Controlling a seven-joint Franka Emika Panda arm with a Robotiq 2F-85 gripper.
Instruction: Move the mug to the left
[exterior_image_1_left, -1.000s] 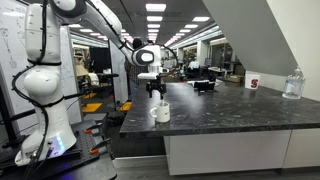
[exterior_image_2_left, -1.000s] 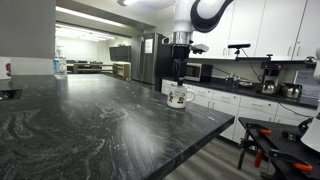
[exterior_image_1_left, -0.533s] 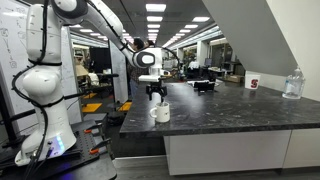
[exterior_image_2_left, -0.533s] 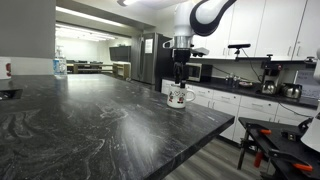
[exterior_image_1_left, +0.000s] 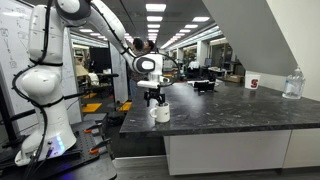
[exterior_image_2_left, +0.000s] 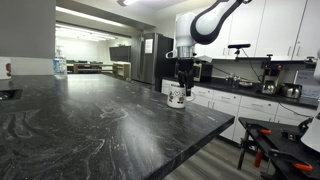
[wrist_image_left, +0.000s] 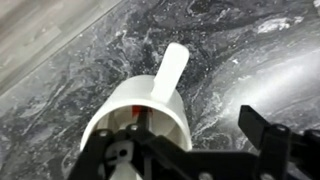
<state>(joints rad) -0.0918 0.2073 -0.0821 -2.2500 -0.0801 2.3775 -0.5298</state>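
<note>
The small white mug (exterior_image_1_left: 160, 113) stands upright near the corner of the dark marble counter (exterior_image_1_left: 235, 110); it also shows in an exterior view (exterior_image_2_left: 177, 97). In the wrist view the mug (wrist_image_left: 120, 112) is seen from above, with its handle (wrist_image_left: 170, 68) pointing to the upper right. My gripper (exterior_image_1_left: 154, 99) is at the mug's rim in both exterior views (exterior_image_2_left: 184, 82). It is open and empty (wrist_image_left: 190, 140). One finger is inside the mug's opening and the other is outside it, to the right of the mug's wall.
A white cup with a red mark (exterior_image_1_left: 252, 82) and a clear plastic jug (exterior_image_1_left: 292, 84) stand far along the counter, also seen in an exterior view (exterior_image_2_left: 60, 67). The counter's edge and corner lie close beside the mug. Appliances (exterior_image_2_left: 272, 86) stand on a separate back counter.
The gripper has come down towards the mug and now sits astride its wall. The mug has not moved.
</note>
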